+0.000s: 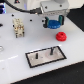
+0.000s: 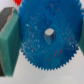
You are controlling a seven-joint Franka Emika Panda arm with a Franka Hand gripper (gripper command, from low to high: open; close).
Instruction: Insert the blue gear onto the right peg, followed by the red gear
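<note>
So, exterior view first: we see the tool (image 1: pixel 53 21) hanging above the worktop (image 1: pixel 15 65) with the blue gear (image 1: pixel 53 23) pinched between its fingers, lifted clear of the surface. The red gear (image 1: pixel 61 36) lies flat on the worktop just below the tool and a little toward the exterior view's right, untouched. The base plate (image 1: pixel 46 56) sits well below the tool, nearer the camera; two thin dark pins stand on it, and we take the right peg (image 1: pixel 52 50) to be the one closest under the tool. Both pins look bare.

Wrist view next: the blue gear (image 2: pixel 46 37) fills the frame, held on edge with its face and centre hole toward the camera, clamped at its rim by the green finger pads (image 2: pixel 10 37). We can't see the peg here, and only a sliver of the red gear.

Progress, as we judge it: blue gear is picked up but not seated. Left to do: carry it over the right peg, seat it, then fetch and stack the red gear.
</note>
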